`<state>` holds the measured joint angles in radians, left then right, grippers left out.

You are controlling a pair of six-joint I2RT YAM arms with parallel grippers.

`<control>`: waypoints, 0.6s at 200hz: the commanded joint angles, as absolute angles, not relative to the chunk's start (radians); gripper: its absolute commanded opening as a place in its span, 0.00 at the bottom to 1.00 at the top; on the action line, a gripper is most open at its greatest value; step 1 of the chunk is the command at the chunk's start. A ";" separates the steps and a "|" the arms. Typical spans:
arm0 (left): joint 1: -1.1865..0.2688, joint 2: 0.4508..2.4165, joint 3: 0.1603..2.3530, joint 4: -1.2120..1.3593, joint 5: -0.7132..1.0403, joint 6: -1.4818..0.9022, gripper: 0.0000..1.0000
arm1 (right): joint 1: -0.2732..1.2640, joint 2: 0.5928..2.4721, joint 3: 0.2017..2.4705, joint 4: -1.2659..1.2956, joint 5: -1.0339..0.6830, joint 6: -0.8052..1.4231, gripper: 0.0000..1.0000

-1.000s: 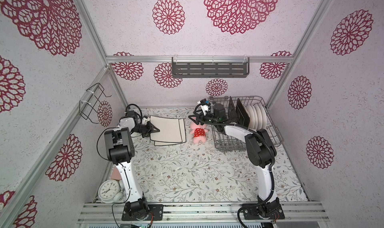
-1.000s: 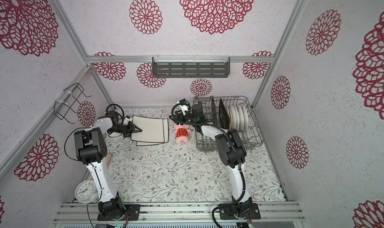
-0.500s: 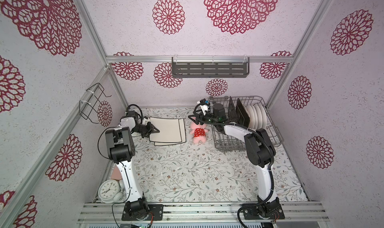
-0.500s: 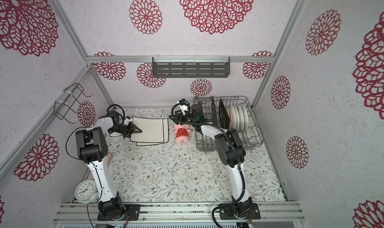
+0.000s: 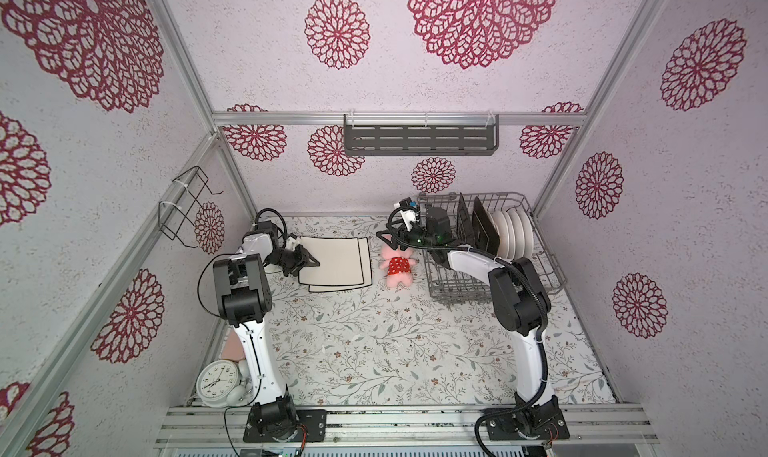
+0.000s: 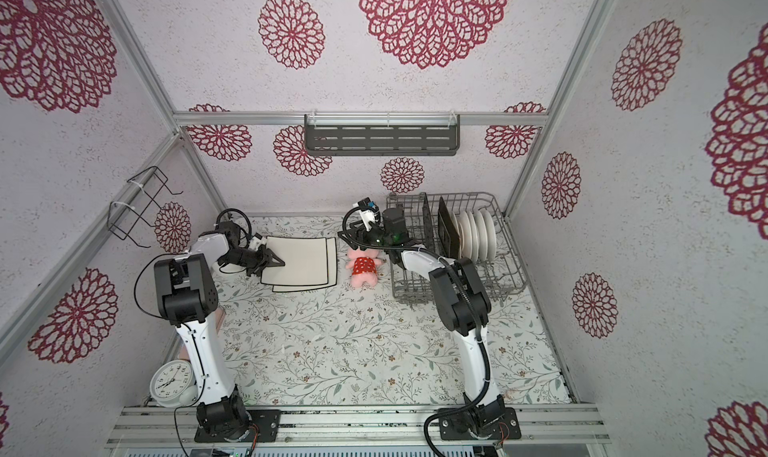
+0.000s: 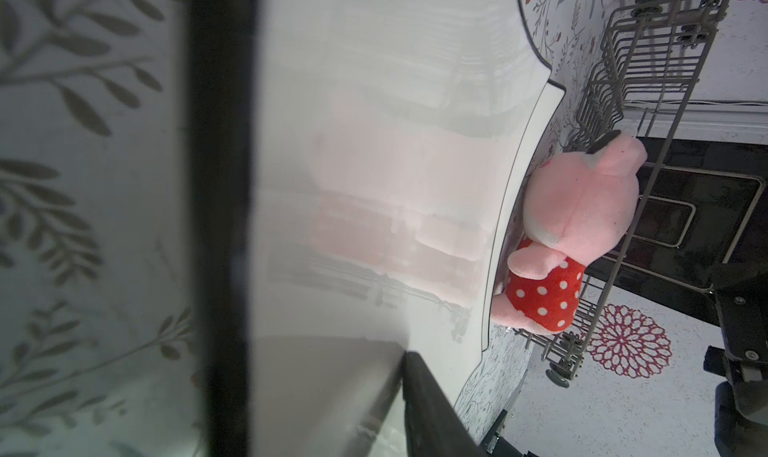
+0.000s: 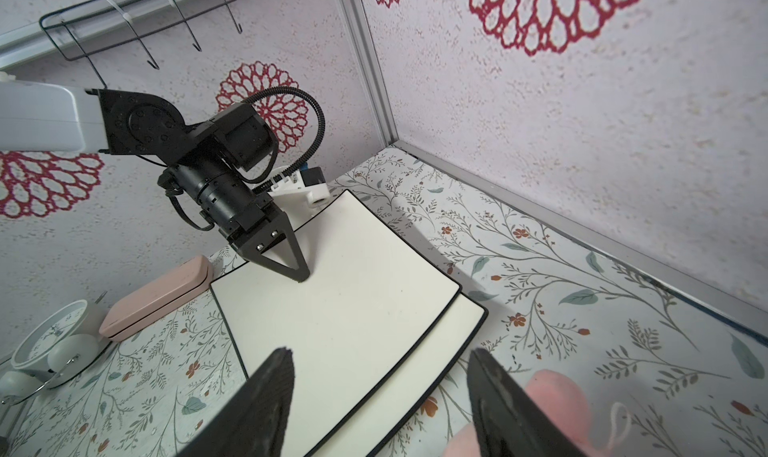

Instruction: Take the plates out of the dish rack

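Plainly, the left gripper point(image 8: 297, 274) rests its tip on the upper of two cream square plates with dark edges point(image 5: 336, 263) on the floral counter point(image 5: 374, 342). Whether it pinches I cannot tell; withdrawing clamped would drag that plate askew. The right gripper point(image 8: 381, 353) hangs spread and empty beside the grey wire dish rack point(image 5: 549, 263), where dark square plates point(image 5: 478, 226) and white round plates point(image 5: 516, 234) stand upright.

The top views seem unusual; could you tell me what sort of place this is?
Probably a staged robot test cell imitating a kitchen: wallpapered panels in an aluminium frame, two robot arms bolted to a rail, a dish rack holding plates.
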<state>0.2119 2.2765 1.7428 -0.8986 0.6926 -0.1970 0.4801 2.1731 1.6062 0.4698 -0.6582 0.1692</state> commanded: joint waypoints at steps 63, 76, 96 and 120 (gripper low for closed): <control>0.185 2.293 1.762 -0.940 0.564 -0.158 0.37 | 0.475 2.178 1.641 0.492 -0.657 0.147 0.69; 0.184 2.296 1.763 -0.946 0.556 -0.154 0.37 | 0.475 2.176 1.639 0.492 -0.657 0.146 0.69; 0.181 2.290 1.765 -0.950 0.548 -0.152 0.37 | 0.474 2.175 1.637 0.491 -0.655 0.144 0.69; 0.177 2.280 1.764 -0.954 0.545 -0.147 0.38 | 0.475 2.178 1.635 0.491 -0.653 0.146 0.69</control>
<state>0.2028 2.2765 1.7603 -0.9161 0.6628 -0.1837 0.4805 2.1788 1.6062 0.4648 -0.6571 0.1658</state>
